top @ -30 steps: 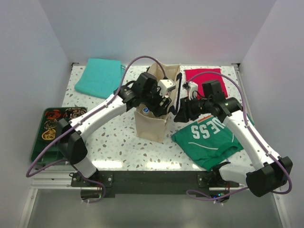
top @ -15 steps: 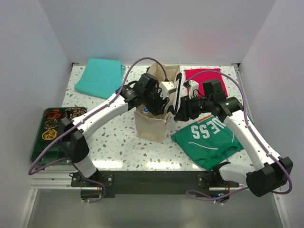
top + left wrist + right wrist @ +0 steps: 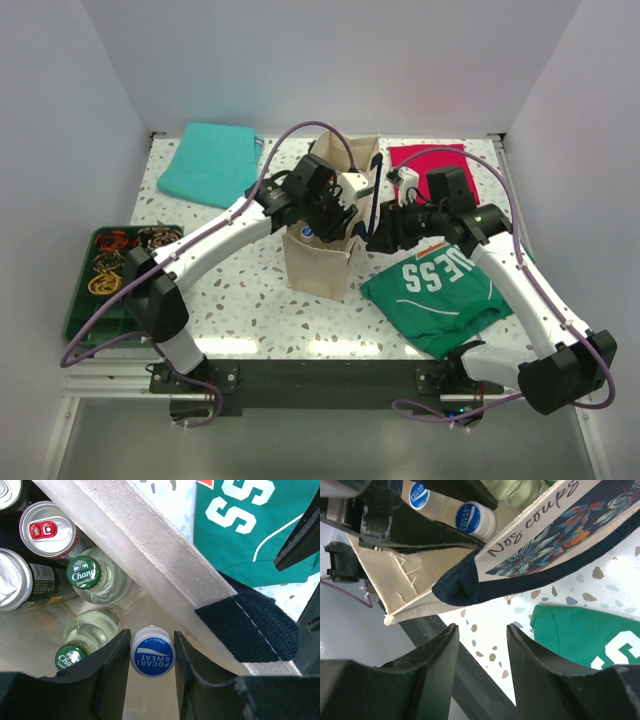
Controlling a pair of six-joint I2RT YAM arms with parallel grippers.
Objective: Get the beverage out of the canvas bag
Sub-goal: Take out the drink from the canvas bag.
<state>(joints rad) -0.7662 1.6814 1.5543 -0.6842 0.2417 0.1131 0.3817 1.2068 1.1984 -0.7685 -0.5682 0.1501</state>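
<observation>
The canvas bag stands upright near the middle of the worktop, with its mouth open to the top. Inside it, close to the wall on the right arm's side, stands a Pocari Sweat bottle with a blue cap. The left claw reaches down into the bag. Its two black fingers sit one on each side of this cap and press against it, so the left claw is closed on the bottle at the cap. The bottle is not lifted; it is low in the bag among the other drinks.

Beside it are two Chang bottles with green caps, and further in is a can with a red pull tab next to a dark can. The right wrist view shows a second blue cap near the first one.

The right claw is at the outer side of the bag, at the rim where a navy strap is sewn on. Its fingers stand apart and nothing is seen between them; the navy edge of the bag lies just ahead of the fingertips.

On the worktop to the right of the bag lies a green jersey with white letters, partly under the right arm. Behind it is a red cloth. A teal cloth lies folded at the far left corner. A green tray with small brown and orange items rests at the left edge.
</observation>
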